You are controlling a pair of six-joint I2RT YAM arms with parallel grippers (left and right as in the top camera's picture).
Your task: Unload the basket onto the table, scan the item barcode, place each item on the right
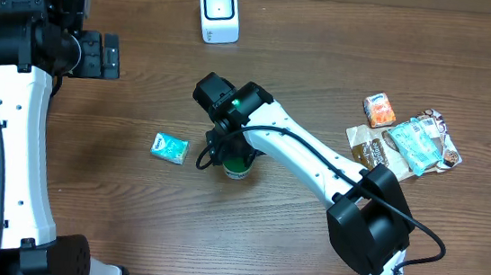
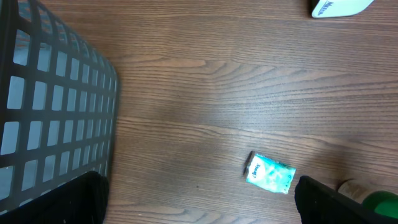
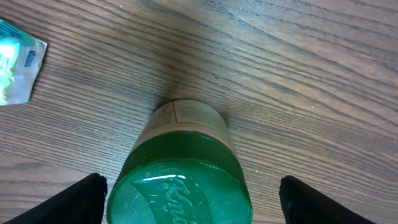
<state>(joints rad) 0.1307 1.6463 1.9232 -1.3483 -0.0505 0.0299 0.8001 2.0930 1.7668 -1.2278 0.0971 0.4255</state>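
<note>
The green-lidded bottle (image 1: 237, 166) stands upright near the middle of the desk (image 1: 325, 64). The right tool (image 3: 189, 199) is spread on both sides of it, not yet pinching. It is better to descend centred and close gently, so the bottle stays upright.

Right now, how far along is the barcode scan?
Done: nothing visibly; the white scanner stands apart, untouched. In hand: the right gripper straddles the upright green-lidded jar, jaws open, not gripping. Left: close, lift, show its barcode to the scanner. The left gripper hangs open, empty.
</note>
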